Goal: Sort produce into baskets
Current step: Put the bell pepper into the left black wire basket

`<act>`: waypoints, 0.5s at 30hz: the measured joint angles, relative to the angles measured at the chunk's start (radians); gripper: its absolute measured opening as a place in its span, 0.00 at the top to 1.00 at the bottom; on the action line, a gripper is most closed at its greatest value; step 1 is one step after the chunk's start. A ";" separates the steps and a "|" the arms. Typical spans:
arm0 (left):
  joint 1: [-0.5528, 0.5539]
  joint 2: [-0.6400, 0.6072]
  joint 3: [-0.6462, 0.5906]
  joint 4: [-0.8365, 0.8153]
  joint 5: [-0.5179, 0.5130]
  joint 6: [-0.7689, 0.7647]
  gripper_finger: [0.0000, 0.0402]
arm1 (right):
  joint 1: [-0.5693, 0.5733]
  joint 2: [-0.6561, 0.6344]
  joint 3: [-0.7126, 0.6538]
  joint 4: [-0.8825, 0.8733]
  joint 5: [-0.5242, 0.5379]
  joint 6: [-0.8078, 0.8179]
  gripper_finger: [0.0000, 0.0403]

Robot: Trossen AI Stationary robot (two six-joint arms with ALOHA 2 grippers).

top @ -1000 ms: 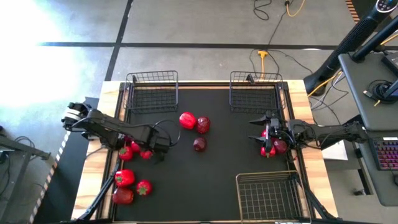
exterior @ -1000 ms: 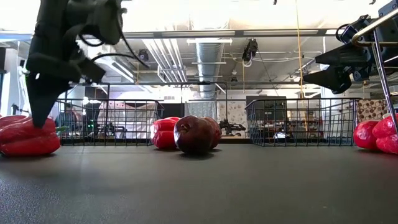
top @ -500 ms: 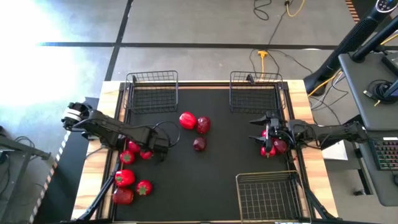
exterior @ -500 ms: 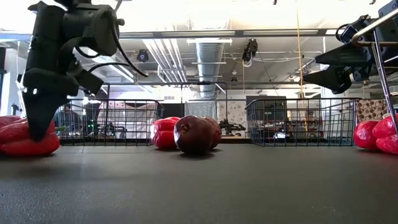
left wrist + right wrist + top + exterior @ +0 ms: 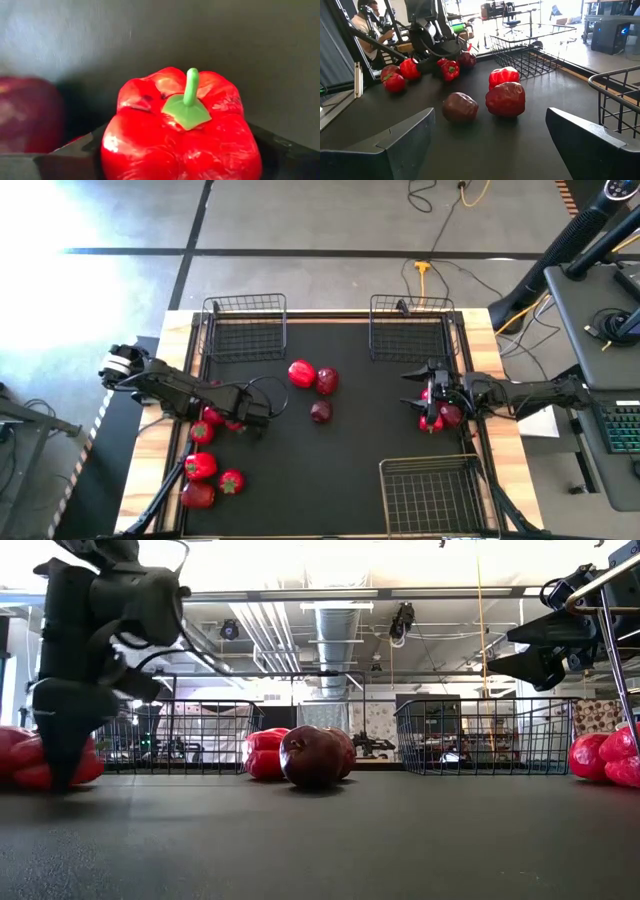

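While left gripper [image 5: 236, 424] straddles pepper [image 5: 182, 130], grip unclear | right gripper [image 5: 412, 389] spread wide

**Black mat on a wooden table, produce and baskets on it**

A wooden table [image 5: 505, 450] carries a black mat [image 5: 330, 470]. Two wire baskets sit at 11 o'clock [image 5: 245, 328] and 1 o'clock [image 5: 410, 328], a third at 5 o'clock [image 5: 432, 495]. Near centre lie a red pepper [image 5: 301, 373] and two maroon fruits [image 5: 323, 395]. Red pieces cluster at 8 o'clock [image 5: 205, 475] and at 3 o'clock [image 5: 438, 416].
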 joint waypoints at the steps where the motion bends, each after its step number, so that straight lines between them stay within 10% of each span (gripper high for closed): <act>1: 0.000 0.000 0.012 0.000 -0.011 0.008 0.32 | 0.000 0.000 0.000 0.000 0.000 0.000 0.07; 7: 0.000 0.000 0.143 -0.041 -0.094 0.079 0.35 | 0.000 0.000 0.000 0.000 0.000 0.000 0.07; 15: 0.086 0.000 0.489 -0.313 -0.488 0.258 0.33 | 0.000 0.000 0.000 0.000 0.000 0.000 0.07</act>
